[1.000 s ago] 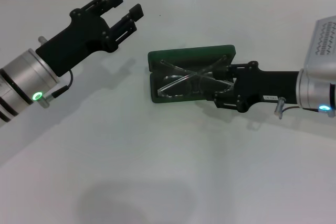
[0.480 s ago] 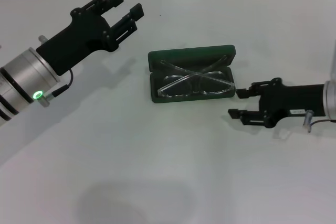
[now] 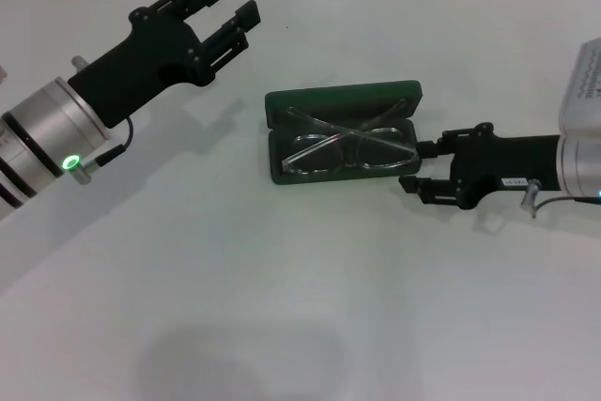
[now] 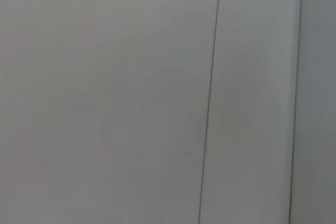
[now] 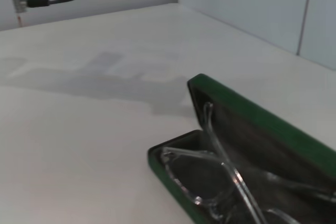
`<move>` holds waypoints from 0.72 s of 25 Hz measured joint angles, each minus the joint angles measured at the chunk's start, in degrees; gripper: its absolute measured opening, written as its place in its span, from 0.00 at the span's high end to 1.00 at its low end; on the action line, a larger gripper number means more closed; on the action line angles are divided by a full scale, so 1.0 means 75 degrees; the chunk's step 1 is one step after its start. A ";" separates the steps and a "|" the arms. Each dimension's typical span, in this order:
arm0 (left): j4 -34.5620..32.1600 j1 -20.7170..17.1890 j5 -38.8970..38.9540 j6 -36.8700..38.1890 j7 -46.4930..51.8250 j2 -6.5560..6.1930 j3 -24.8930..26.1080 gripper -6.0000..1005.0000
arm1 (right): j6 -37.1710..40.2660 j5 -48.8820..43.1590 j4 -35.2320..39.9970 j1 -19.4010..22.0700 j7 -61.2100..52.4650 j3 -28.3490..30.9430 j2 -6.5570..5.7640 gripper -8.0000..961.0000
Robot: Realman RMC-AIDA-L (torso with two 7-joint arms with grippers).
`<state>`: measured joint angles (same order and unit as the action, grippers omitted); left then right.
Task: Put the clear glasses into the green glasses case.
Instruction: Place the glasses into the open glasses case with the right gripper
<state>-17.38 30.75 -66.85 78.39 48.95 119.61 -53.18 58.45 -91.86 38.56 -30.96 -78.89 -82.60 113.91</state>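
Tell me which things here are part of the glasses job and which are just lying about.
Part of the job:
- clear glasses, lying in the open case
- green glasses case, lid up
- right gripper, open beside the case

Just lying about:
- left gripper, open, raised off to the side
- white table

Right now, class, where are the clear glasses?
In the head view the clear glasses lie inside the open green glasses case near the table's middle, just left of the open right gripper.
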 joint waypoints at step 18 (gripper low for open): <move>-0.0023 0.0023 -0.0030 -0.0085 -0.0112 -0.0023 0.0010 0.43 | 0.0165 0.1482 0.0162 -0.0038 0.1120 -0.0129 0.0297 0.41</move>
<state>-17.56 30.93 -67.08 77.75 48.11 119.44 -53.10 59.69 -80.74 39.77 -31.24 -70.49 -83.56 116.14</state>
